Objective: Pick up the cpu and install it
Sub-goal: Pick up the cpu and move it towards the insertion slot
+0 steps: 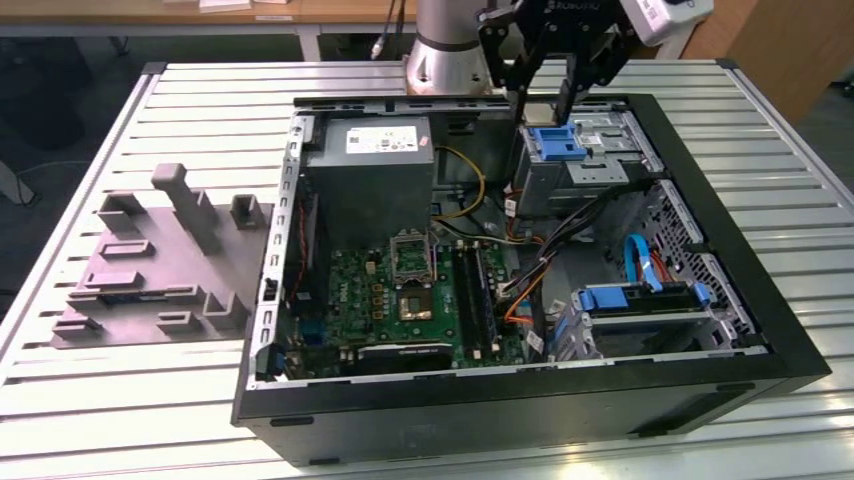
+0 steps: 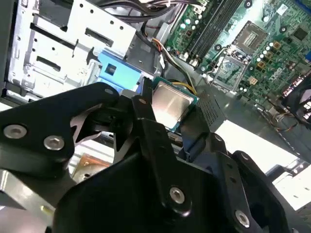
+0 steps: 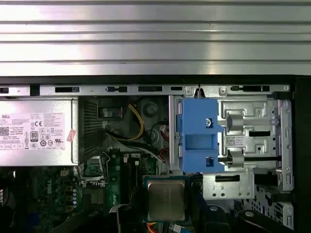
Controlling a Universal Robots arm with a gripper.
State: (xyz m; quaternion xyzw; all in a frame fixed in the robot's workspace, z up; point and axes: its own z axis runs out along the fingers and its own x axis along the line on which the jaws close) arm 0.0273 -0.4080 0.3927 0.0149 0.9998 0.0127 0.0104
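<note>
**Jaws clamped on the cpu, high over the open case**

The jaws are drawn in on the cpu [image 2: 170,107] and grip it by two opposite edges. They stand only as far apart as the chip is wide. In the second wrist view a black finger [image 2: 142,103] presses one edge, and the pale metal top lies bare and faces up. Nothing else touches the chip.

In the exterior view the gripper [image 1: 541,110] hangs above the far edge of the computer case [image 1: 747,335], over the blue drive bracket [image 1: 553,142] and beside the power supply [image 1: 374,165]. The cpu is therefore in the air. It is well apart from the grey tray [image 1: 147,290] at the exterior view's left and not yet near the socket [image 1: 412,258] on the green circuit board [image 1: 387,310].

An edge grip probably serves to keep the underside free, so the chip can meet the socket flat. The chip looks roughly level in the first wrist view, which suits that purpose. The height seems chosen to clear the drive cage and the loose cables inside the case. The metal-framed socket looks unfilled, so the picking up appears done and the installing is not.
</note>
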